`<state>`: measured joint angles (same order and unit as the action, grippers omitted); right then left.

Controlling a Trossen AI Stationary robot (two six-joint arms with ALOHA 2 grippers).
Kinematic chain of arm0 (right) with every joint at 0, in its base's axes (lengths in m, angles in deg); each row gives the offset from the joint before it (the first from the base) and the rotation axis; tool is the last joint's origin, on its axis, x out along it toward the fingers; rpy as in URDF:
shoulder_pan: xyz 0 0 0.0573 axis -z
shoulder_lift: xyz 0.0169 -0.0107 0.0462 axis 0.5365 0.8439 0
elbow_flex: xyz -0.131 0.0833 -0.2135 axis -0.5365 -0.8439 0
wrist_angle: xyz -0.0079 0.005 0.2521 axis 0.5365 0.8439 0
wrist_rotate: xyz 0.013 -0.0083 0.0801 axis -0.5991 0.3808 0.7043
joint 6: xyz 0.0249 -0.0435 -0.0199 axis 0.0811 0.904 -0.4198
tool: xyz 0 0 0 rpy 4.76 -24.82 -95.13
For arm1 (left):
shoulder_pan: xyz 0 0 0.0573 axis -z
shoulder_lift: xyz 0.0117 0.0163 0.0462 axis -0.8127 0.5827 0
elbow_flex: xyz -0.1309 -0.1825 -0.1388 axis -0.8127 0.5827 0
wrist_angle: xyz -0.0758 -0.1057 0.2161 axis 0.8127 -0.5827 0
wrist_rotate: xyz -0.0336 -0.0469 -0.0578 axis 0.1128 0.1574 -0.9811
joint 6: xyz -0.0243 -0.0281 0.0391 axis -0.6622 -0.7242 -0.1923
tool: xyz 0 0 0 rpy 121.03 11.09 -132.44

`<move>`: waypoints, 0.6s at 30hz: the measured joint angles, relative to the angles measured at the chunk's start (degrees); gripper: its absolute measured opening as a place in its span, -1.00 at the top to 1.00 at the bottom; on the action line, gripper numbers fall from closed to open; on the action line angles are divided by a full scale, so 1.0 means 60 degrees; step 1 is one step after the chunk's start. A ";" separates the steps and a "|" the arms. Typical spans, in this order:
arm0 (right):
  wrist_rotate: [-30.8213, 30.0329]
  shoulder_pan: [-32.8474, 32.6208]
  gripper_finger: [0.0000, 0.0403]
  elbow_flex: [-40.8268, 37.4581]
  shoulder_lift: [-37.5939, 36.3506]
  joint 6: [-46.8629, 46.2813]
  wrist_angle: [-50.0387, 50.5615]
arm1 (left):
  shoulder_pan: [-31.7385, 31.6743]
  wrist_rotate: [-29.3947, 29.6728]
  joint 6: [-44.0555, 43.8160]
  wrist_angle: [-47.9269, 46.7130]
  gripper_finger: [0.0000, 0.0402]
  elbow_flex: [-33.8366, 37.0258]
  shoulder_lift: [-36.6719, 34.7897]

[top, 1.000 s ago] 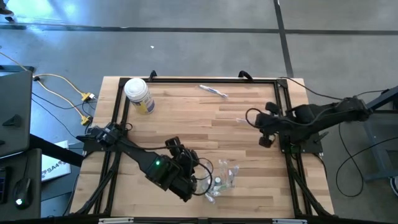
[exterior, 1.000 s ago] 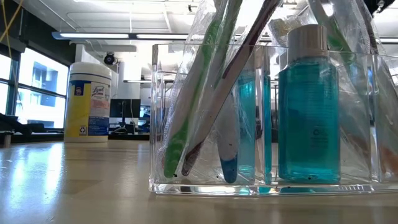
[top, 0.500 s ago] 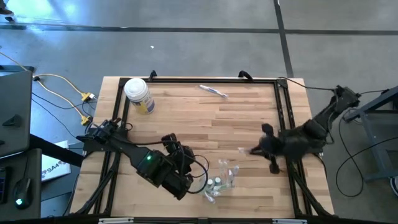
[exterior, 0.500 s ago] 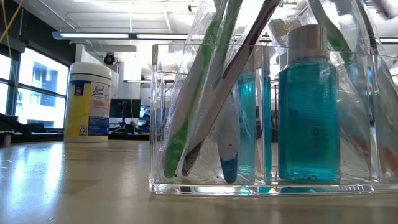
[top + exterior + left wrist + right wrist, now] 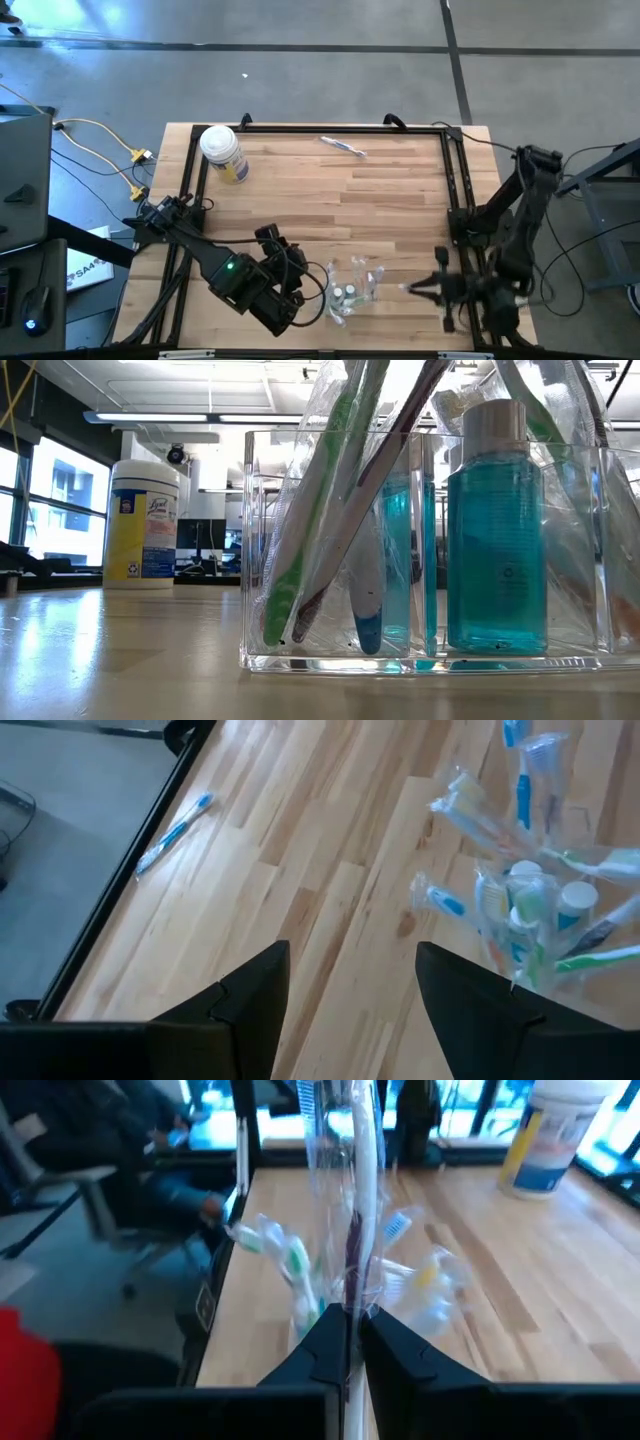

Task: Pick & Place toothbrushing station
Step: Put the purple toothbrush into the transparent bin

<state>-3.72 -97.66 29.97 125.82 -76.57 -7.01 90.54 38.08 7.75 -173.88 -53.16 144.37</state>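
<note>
While its 2 fingers are pressed on a wrapped toothbrush point(image 5: 352, 1220), the right gripper point(image 5: 412, 288) hangs near the table's front right corner, just right of the clear holder point(image 5: 352, 294). That holder stands at the front edge of the table point(image 5: 300, 190), packed with toothbrushes point(image 5: 325, 510) and blue bottles point(image 5: 497, 530). Left of it sits the left gripper point(image 5: 350, 990), fingers apart. 1 loose toothbrush point(image 5: 343, 146) lies at the far edge, well apart from the white-lidded jar point(image 5: 223, 153).

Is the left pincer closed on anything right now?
No. In the left wrist view the left pincer is open over bare wood, short of the clear holder.
</note>
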 joint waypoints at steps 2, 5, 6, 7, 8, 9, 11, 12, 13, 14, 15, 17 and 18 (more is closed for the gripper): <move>-0.0628 -0.0095 0.94 0.0000 0.0638 0.0066 -0.0698 | -0.0004 0.0047 0.0006 -0.0001 -0.07 0.0000 0.0018; -0.1463 -0.0064 0.94 0.0000 0.1560 0.0079 -0.1635 | -0.0027 0.0059 0.0016 -0.0004 -0.07 0.0000 0.0025; -0.1679 -0.0019 0.94 0.0000 0.1838 0.0085 -0.1956 | -0.0029 0.0073 0.0018 -0.0002 -0.07 0.0000 0.0025; -0.1810 0.0056 0.94 0.0000 0.2100 0.0083 -0.2234 | -0.0028 0.0096 0.0034 -0.0004 -0.07 0.0000 0.0025; -0.1896 0.0136 0.94 0.0000 0.2358 0.0072 -0.2498 | -0.0025 0.0117 0.0105 0.0000 -0.07 0.0000 0.0026; -0.1976 0.0204 0.94 0.0000 0.2587 0.0065 -0.2780 | -0.0025 0.0140 0.0198 0.0000 -0.07 0.0000 0.0029; -0.2332 0.0332 0.94 0.0000 0.3026 0.0134 -0.3442 | -0.0025 0.0147 0.0349 -0.0004 -0.07 0.0000 0.0029; -0.2558 0.0393 0.94 0.0000 0.3248 0.0322 -0.3821 | -0.0025 0.0147 0.0357 -0.0003 -0.07 0.0000 0.0033; -0.2832 0.0448 0.94 0.0000 0.3479 0.0565 -0.4262 | -0.0025 0.0147 0.0360 -0.0004 -0.07 0.0000 0.0034; -0.3105 0.0497 0.94 0.0000 0.3708 0.0850 -0.4686 | -0.0025 0.0145 0.0364 -0.0004 -0.07 0.0000 0.0036; -0.3277 0.0550 0.94 0.0000 0.3929 0.1127 -0.5085 | -0.0025 0.0147 0.0370 -0.0003 -0.07 0.0000 0.0036; -0.3384 0.0716 0.94 0.0000 0.4310 0.1520 -0.5819 | -0.0025 0.0143 0.0452 -0.0004 -0.07 0.0000 0.0036; -0.3351 0.0814 0.94 0.0004 0.4465 0.1563 -0.6125 | -0.0025 0.0120 0.0505 -0.0004 -0.07 0.0000 0.0036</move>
<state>-23.83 -92.78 29.99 152.61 -67.20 -43.76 90.39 38.80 10.79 -173.91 -53.16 144.59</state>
